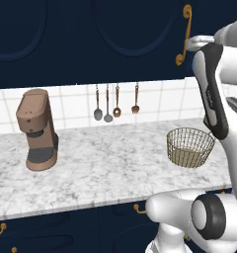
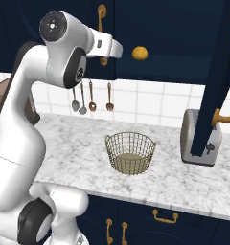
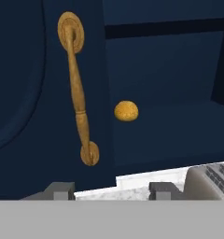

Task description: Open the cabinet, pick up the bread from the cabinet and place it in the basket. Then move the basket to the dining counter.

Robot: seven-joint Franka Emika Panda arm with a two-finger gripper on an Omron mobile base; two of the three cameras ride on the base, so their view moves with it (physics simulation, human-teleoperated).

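The cabinet (image 2: pixel 179 33) stands open, its door (image 2: pixel 213 81) swung out to the right with the brass handle (image 2: pixel 225 116) facing outward. On the cabinet shelf lies the bread (image 2: pixel 139 52), a small orange-golden lump, also seen in the hand view as the bread (image 3: pixel 126 111) inside the dark opening. My gripper (image 3: pixel 112 190) is open and empty, its fingertips (image 3: pixel 62 190) spread wide, a short way in front of the bread and level with it. On the marble worktop below sits the wire basket (image 2: pixel 130 152), holding nothing; it is the basket (image 1: pixel 189 147) beside my arm.
The closed neighbouring door carries a long brass handle (image 3: pixel 79 88) just left of the opening. A toaster (image 2: pixel 201 138) stands right of the basket, under the open door. A brown coffee machine (image 1: pixel 37 129) is at the far left, and utensils (image 1: pixel 115 104) hang on the tiled wall.
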